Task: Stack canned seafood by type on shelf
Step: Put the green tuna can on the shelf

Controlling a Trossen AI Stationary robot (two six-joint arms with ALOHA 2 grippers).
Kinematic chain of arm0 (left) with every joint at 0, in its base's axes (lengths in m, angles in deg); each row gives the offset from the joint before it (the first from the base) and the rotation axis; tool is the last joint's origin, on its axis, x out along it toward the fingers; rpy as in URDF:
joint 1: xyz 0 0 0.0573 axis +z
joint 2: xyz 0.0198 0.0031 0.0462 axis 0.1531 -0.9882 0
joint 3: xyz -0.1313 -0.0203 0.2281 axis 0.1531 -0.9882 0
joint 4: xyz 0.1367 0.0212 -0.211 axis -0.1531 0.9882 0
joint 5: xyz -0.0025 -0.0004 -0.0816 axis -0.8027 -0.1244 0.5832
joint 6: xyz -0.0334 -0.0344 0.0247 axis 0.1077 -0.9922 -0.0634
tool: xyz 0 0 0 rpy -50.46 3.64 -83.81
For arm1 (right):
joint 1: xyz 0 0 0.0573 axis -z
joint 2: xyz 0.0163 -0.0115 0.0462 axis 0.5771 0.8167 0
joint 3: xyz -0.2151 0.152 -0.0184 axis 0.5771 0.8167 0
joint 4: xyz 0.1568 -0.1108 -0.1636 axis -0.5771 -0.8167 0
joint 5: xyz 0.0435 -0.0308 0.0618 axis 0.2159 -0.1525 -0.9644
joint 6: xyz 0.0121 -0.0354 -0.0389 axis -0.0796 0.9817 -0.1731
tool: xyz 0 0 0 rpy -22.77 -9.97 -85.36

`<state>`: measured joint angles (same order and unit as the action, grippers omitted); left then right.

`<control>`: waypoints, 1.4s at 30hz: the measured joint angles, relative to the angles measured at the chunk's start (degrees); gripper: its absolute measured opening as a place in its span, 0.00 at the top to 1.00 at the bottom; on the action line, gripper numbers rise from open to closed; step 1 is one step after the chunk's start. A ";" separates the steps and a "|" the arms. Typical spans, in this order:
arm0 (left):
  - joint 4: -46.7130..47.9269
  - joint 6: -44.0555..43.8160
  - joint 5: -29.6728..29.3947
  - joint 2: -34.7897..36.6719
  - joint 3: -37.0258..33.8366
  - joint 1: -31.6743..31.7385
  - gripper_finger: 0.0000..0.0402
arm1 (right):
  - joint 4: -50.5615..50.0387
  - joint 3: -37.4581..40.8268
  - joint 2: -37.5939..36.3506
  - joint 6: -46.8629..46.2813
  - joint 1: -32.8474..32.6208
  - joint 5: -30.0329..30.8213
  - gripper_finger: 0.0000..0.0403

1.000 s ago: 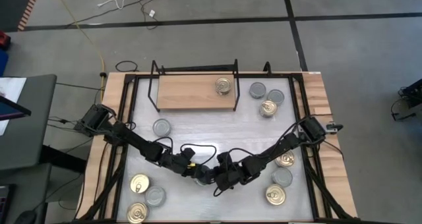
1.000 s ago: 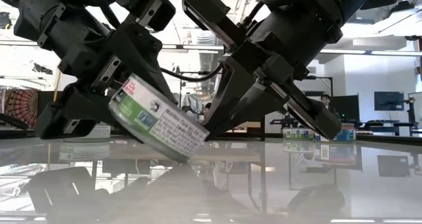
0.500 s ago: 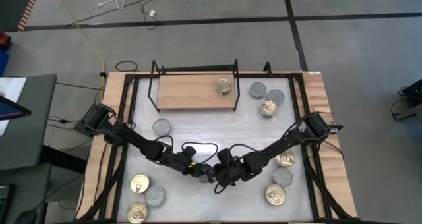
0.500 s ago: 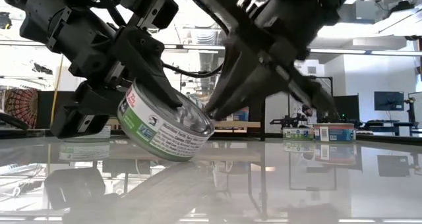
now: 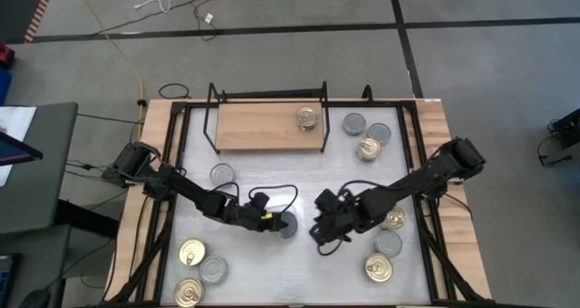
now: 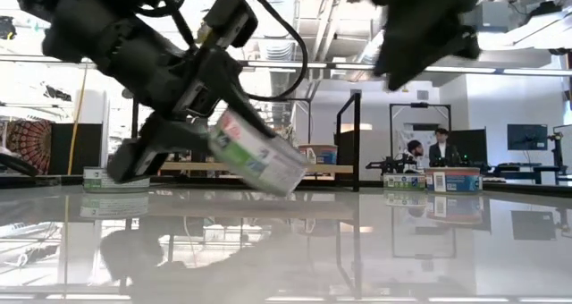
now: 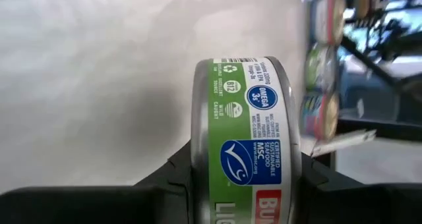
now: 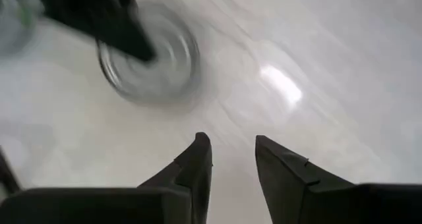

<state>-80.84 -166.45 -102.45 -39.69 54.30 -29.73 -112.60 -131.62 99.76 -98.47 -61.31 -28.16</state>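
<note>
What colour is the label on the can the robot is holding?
Mostly green, with blue badges and some red, on the can; clearest in the left wrist view.

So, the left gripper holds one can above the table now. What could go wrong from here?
The can is tilted in the left gripper, pinched by its flat faces, so it might slip and drop onto the white table. The right gripper, open and empty, is close by, so the arms could collide. The shelf has a wire frame the can may catch.

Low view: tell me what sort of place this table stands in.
Probably a robotics lab or workshop. Behind the white tabletop are people at a bench, a wall monitor and exposed ceiling ducts.
</note>
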 joint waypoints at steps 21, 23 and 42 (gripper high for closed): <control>1.82 13.83 -2.61 10.98 5.96 19.64 0.69 | 19.02 23.38 -5.96 -9.19 -1.33 -7.58 0.67; 11.09 17.93 -1.09 13.36 8.78 23.24 0.69 | 20.32 24.99 -7.57 -9.98 0.25 -7.56 0.67; 25.29 36.37 21.83 5.20 17.44 55.51 0.69 | 22.43 25.77 -10.28 -6.46 11.13 -7.32 0.67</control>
<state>-55.55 -130.09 -80.62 -34.49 71.74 25.77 -90.17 -105.85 89.48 -104.93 -50.19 -35.48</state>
